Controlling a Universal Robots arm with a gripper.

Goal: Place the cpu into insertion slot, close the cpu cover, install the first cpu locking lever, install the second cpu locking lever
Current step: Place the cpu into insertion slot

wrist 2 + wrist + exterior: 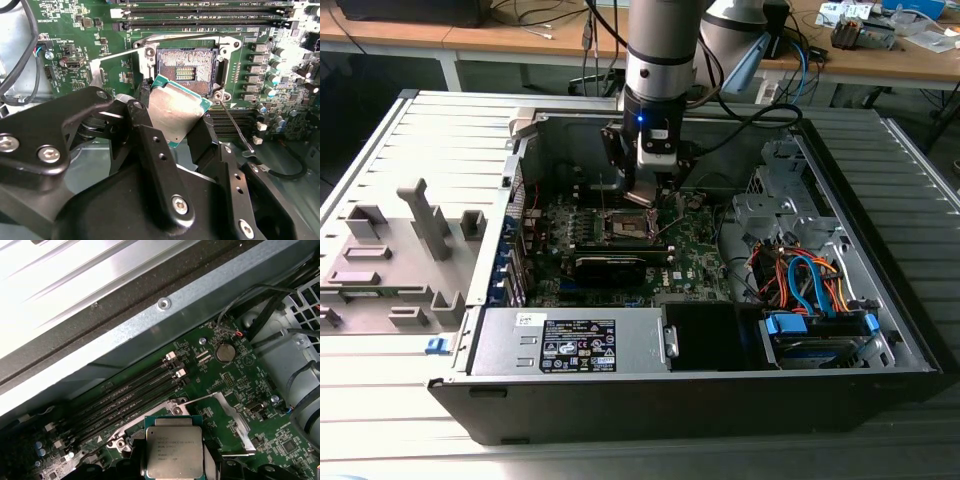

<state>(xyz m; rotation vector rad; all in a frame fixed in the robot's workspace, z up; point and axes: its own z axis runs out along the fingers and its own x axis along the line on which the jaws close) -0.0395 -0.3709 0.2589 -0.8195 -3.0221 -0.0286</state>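
Observation:
My gripper [642, 188] hangs inside the open computer case, shut on the cpu [640, 198]. In the second wrist view the black fingers [146, 120] clamp the cpu [172, 102] by two opposite edges, and the chip is tilted just above and beside the insertion slot [187, 67]. The slot lies open, its pin field bare. In the first wrist view the cpu [174, 452] shows its silver top, and the cpu cover [235, 415] stands swung open beside it. A thin locking lever [235, 127] sticks out from the socket corner.
The power supply box [570, 342] lies along the case's front wall. A drive bay with blue and orange cables [810, 285] fills the exterior view's right. Long black memory slots [200, 10] run beside the socket. A grey fixture [410, 250] stands outside the case.

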